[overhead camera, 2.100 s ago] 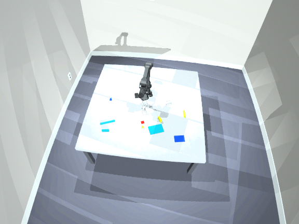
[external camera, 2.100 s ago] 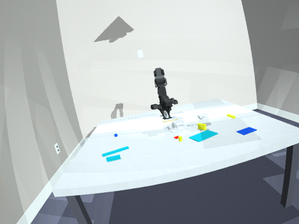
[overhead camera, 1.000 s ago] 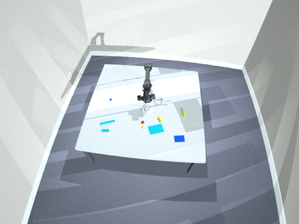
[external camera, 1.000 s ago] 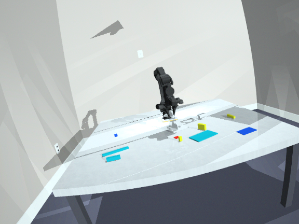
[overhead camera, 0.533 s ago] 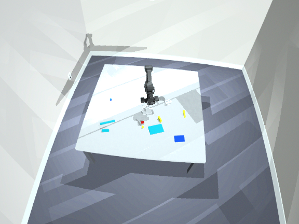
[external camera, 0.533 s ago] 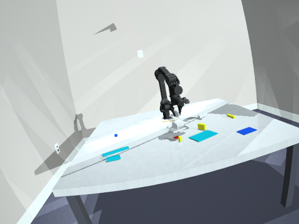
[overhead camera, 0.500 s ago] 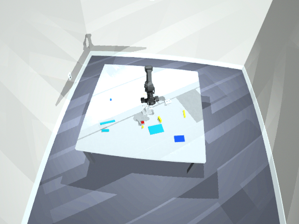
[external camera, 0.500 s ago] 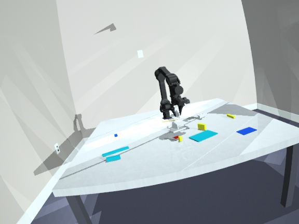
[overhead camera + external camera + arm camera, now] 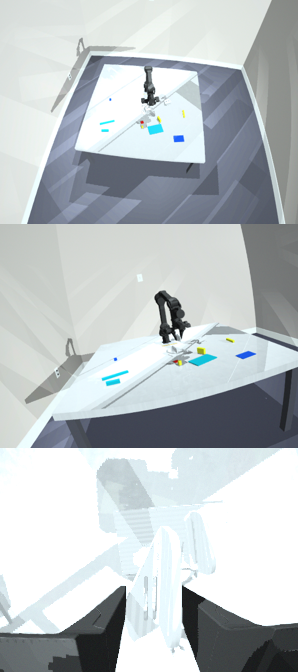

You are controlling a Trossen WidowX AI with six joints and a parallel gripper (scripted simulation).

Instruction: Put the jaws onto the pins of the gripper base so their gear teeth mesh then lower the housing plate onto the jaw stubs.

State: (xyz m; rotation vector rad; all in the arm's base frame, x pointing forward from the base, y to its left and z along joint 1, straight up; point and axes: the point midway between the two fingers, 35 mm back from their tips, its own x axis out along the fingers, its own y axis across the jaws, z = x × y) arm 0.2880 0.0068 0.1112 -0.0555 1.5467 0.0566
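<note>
White slotted gripper part (image 9: 178, 337) (image 9: 170, 588) stands between the two dark fingers of the gripper (image 9: 150, 104) (image 9: 179, 339) (image 9: 151, 591), which are partway open and closed on it; whether it is a jaw or the housing plate I cannot tell. Its tapered end points up the wrist view. Just beyond it lies a long, round-ended white piece (image 9: 202, 545), with a pale ridged part (image 9: 150, 523) farther up that view; glare blurs their edges, so any meshing of teeth is unreadable. On the table (image 9: 124, 145) (image 9: 155, 390), a cluster of white parts (image 9: 147, 109) (image 9: 174, 350) sits near the gripper, and one more white part (image 9: 167, 101) lies off to its side. Next come a small red square (image 9: 142, 122) (image 9: 175, 361) with a small yellow block (image 9: 142, 127) (image 9: 179, 363) close by, then a larger yellow block (image 9: 159, 119) (image 9: 201, 350) near a flat cyan plate (image 9: 155, 129) (image 9: 203, 360). Well apart from the gripper are a yellow bar (image 9: 183, 113) (image 9: 230, 340), a flat blue plate (image 9: 178, 138) (image 9: 246, 354), a tiny blue block (image 9: 110, 99) (image 9: 115, 359) and two cyan bars, one long (image 9: 107, 122) (image 9: 115, 375), one short (image 9: 105, 130) (image 9: 113, 382). Past the table, a wall outlet (image 9: 69, 76) (image 9: 57, 372) shows.
</note>
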